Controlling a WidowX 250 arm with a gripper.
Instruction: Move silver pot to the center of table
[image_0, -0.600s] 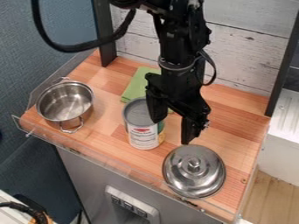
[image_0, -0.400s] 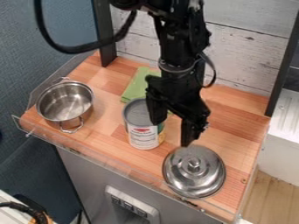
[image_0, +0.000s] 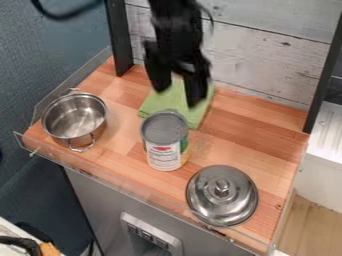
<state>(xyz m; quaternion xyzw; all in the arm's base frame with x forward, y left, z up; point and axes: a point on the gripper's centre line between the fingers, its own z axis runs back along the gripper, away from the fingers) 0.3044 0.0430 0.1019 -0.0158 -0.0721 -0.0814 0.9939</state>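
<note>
At the near side stands a grey cabinet (image_0: 87, 200) with a recessed switch panel (image_0: 148, 236) in its front; a dark cable (image_0: 20, 242) lies at the lower left. A clear rail (image_0: 120, 184) runs along the near edge of the wooden bench (image_0: 244, 145). Just inside it, toward the right, is a round metal lid (image_0: 222, 195) with a knob. Next comes a labelled can (image_0: 164, 142), upright near the middle. The silver pot (image_0: 75, 117) stands upright and uncovered at the left end, its two handles showing. Behind the can lies a green cloth (image_0: 200, 111). Right of the bench are a white ribbed surface (image_0: 324, 135) and, lower, a wood floor (image_0: 307, 220). Farther back rise two black posts (image_0: 120, 40) and a pale plank wall (image_0: 267, 50), with a blue-grey wall (image_0: 40, 60) at left.

The gripper (image_0: 177, 97) has moved back and to the left, from beside the can and lid to above the cloth. Its fingers are apart, holding nothing. More of the cloth now shows. Pot, can and lid have stayed put.
</note>
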